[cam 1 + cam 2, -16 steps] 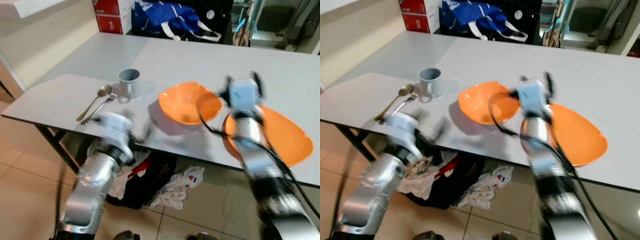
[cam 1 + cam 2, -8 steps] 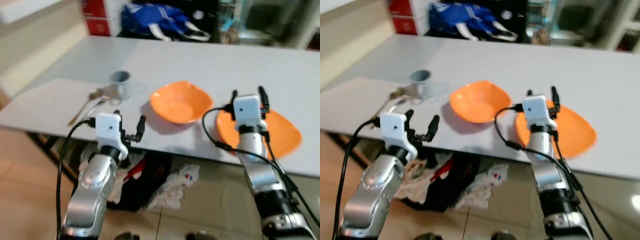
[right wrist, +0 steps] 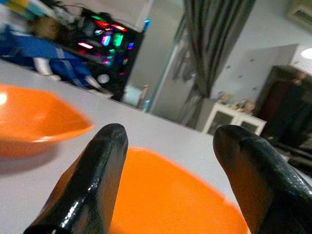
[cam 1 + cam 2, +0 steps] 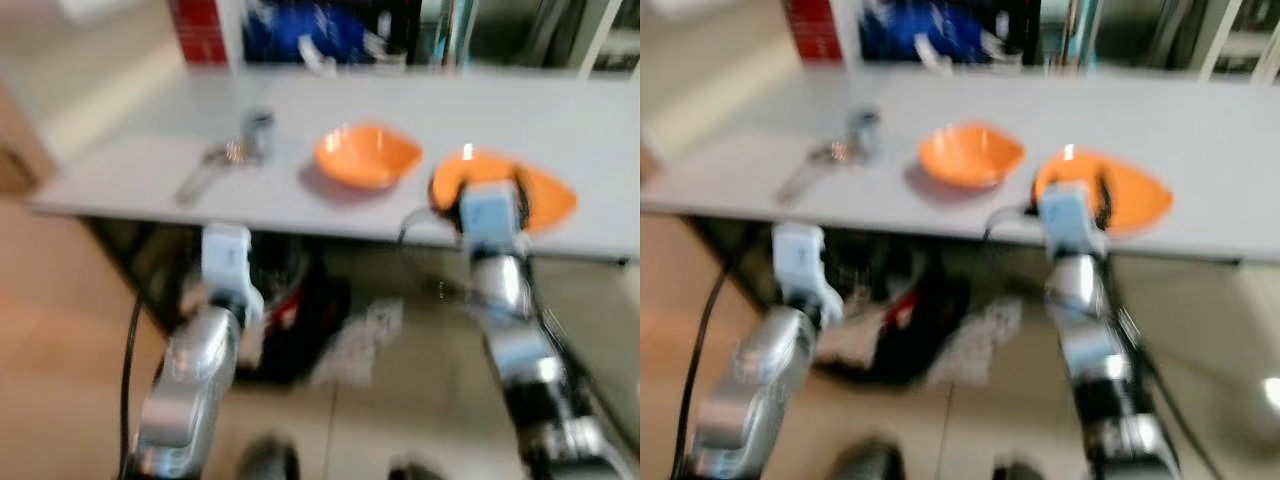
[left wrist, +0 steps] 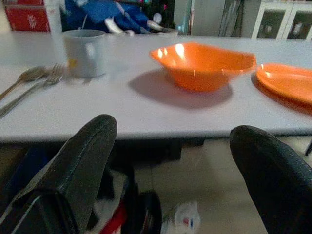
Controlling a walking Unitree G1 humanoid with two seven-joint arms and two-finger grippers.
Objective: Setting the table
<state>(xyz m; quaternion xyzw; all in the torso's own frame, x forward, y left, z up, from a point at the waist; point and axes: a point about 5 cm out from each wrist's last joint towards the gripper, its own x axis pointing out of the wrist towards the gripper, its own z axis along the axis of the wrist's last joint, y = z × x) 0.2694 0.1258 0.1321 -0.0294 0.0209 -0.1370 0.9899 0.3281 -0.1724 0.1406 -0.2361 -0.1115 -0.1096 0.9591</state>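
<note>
A grey table (image 4: pixel 300 195) carries an orange bowl (image 4: pixel 367 155) in the middle and an orange plate (image 4: pixel 545 192) to its right. A grey cup (image 5: pixel 85 51) stands to the left of the bowl, with a spoon and fork (image 5: pixel 29 80) lying beside it. My left gripper (image 5: pixel 175 161) is open and empty, held in front of the table edge at about its height, facing the bowl (image 5: pixel 204 63). My right gripper (image 3: pixel 170 180) is open and empty too, just before the plate (image 3: pixel 165 195) at the near edge. Both eye views are blurred.
A red box (image 4: pixel 205 30) and a blue bag (image 4: pixel 300 30) sit at the table's far side. Dark bags and crumpled white cloth (image 4: pixel 350 330) lie on the tiled floor under the table. White cabinets (image 5: pixel 278 22) stand behind.
The whole picture has shifted and blurred, so the camera has moved; the table now looks farther off. Both arms sit lower, near the table's front edge, still open.
</note>
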